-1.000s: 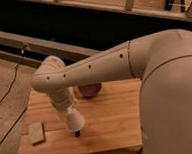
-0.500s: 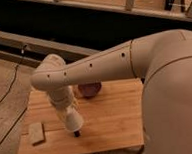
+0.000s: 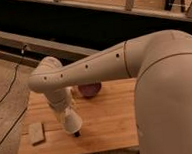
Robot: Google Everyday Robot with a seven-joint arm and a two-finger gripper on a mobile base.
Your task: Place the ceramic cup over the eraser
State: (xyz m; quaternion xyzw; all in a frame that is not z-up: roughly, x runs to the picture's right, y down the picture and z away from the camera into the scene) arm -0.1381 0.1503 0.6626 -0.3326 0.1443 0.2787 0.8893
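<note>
So here's where I'm at: the hand (image 3: 67, 116) is over the front-left part of the desk (image 3: 110, 121), clamped shut on what I read as the ceramic cup (image 3: 73, 123), which hangs nearly upright, about square to the wood. The eraser (image 3: 77, 135) is a little dark sliver peeking out right under the cup's lower edge, so they're either touching or apart; I can't tell which. What worries me is the centring. If I lower it off to one side, the rim could either pin the eraser's edge or flick it sideways across the desk, and then the cup covers nothing. If the rim sits on top of the eraser, the cup ends up propped and may topple when I let go. Also the arm blocks a lot of my view, so judging whether it's centred is guesswork. The tan block (image 3: 36, 132) and the maroon bowl (image 3: 89, 90) are well apart from it, so no collision worries there.
</note>
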